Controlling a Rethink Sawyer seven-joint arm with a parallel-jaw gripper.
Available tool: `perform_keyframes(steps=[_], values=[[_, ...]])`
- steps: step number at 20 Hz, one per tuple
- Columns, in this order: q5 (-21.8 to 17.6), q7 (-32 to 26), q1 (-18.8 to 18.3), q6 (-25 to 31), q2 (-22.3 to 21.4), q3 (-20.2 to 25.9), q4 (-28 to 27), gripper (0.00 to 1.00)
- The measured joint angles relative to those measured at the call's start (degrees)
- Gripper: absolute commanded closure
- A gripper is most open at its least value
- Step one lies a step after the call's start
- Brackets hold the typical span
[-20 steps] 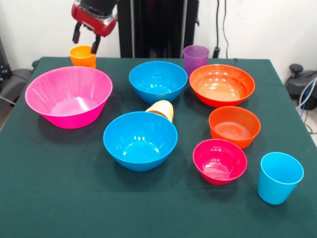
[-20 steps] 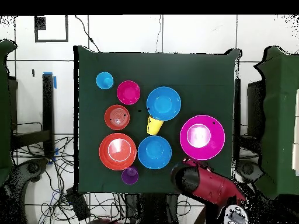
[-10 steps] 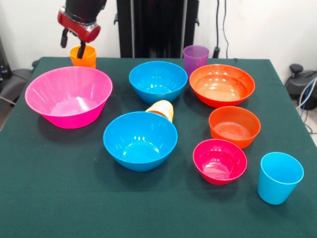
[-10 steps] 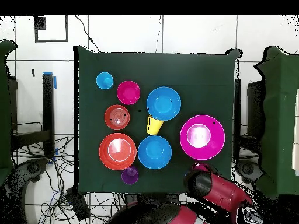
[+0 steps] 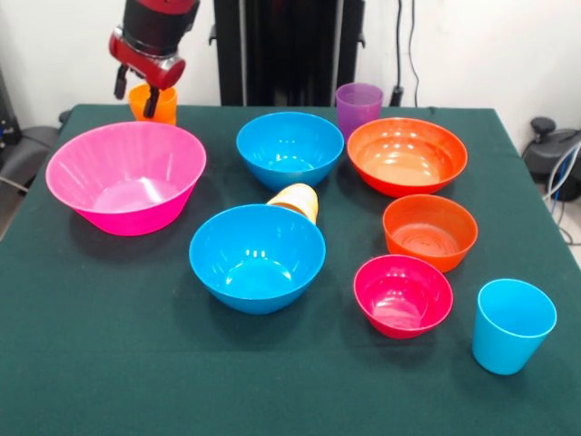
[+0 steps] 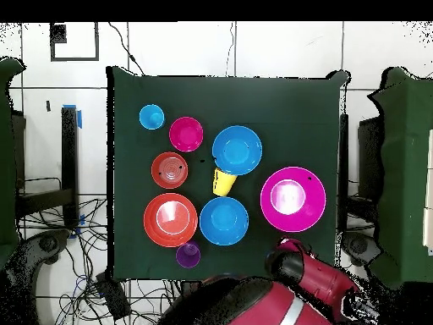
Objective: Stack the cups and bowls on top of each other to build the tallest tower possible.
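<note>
Green table (image 5: 109, 363): bowls and cups unstacked.
Gripper (image 5: 145, 94) at eleven o'clock, jaws parted, not yet straddling orange cup (image 5: 147, 103), grip unconfirmed.

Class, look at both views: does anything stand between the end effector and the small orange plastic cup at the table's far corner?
Nothing visible does. In the front view the end effector hangs directly at the small orange plastic cup, fingers open, one left of it, the other in front of it. The large pink plastic bowl sits nearer the camera, out of the way.

Red arm (image 5: 156, 27) — black fingers (image 5: 119, 80)
</note>
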Motion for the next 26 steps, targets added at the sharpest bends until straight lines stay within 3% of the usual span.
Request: perform_keyframes(steps=[15,26], values=[[0.0,0.0,0.2,-4.4,3.7,2.0,0.6,0.00],[1.6,0.0,8.3,-5.1,1.6,-0.6,3.0,0.00]])
